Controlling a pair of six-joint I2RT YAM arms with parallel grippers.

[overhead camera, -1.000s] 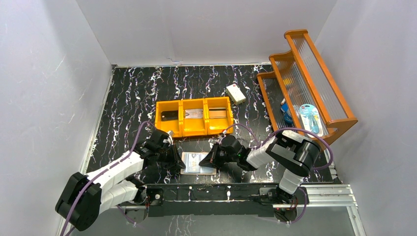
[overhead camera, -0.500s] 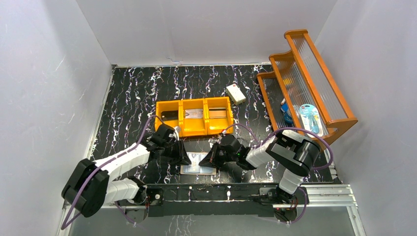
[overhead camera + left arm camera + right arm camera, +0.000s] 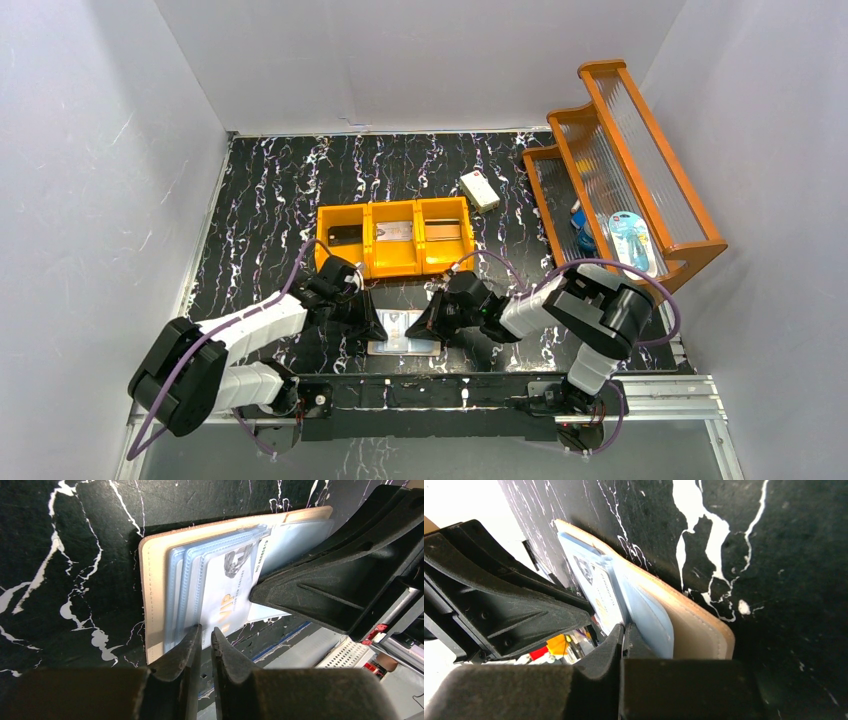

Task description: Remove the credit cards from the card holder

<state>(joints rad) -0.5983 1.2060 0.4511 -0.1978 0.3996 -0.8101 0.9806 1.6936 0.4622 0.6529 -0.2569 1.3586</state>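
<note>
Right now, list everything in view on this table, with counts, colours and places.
card holder: 1, peach with pale blue pockets, open flat at the table's near edge
white card: 1, white, VIP print, tucked in the holder
orange bin: 1, orange, three compartments, behind the holder
cards in bin: 3, black, grey, one pale; one per compartment
white box: 1, white, behind the bin, to its right
rack: 1, orange, right side
pack: 1, blue-white, in the rack
table: 1, black marble
left gripper: 1, black, at the holder's left side
right gripper: 1, black, shut, at its right side

Likely a lab: white-walled booth [image 3: 100, 150], marbled table [image 3: 270, 180].
</note>
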